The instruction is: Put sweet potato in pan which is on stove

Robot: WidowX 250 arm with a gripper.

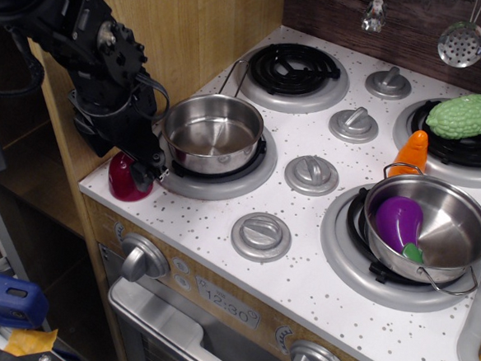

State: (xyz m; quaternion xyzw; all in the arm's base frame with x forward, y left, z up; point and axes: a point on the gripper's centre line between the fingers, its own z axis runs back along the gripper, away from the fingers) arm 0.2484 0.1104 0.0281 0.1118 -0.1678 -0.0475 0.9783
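Observation:
The dark red sweet potato point(123, 182) sits on the front left corner of the white speckled stove point(301, 259), just left of the pan. The pan point(213, 134) is a small steel pot with a thin wire handle; it stands empty on the front left burner. My black gripper point(144, 170) has come down over the sweet potato and covers its top and right side. One finger point(154, 173) stands between the sweet potato and the burner ring. The jaws look open around it, and the sweet potato rests on the stove.
A wider steel pot point(435, 231) on the front right burner holds a purple eggplant point(398, 223). An orange carrot toy point(412, 153) and a green bumpy vegetable point(466, 115) lie at the back right. Grey knobs point(311, 174) stand between the burners. A wooden wall point(202, 21) rises at the left.

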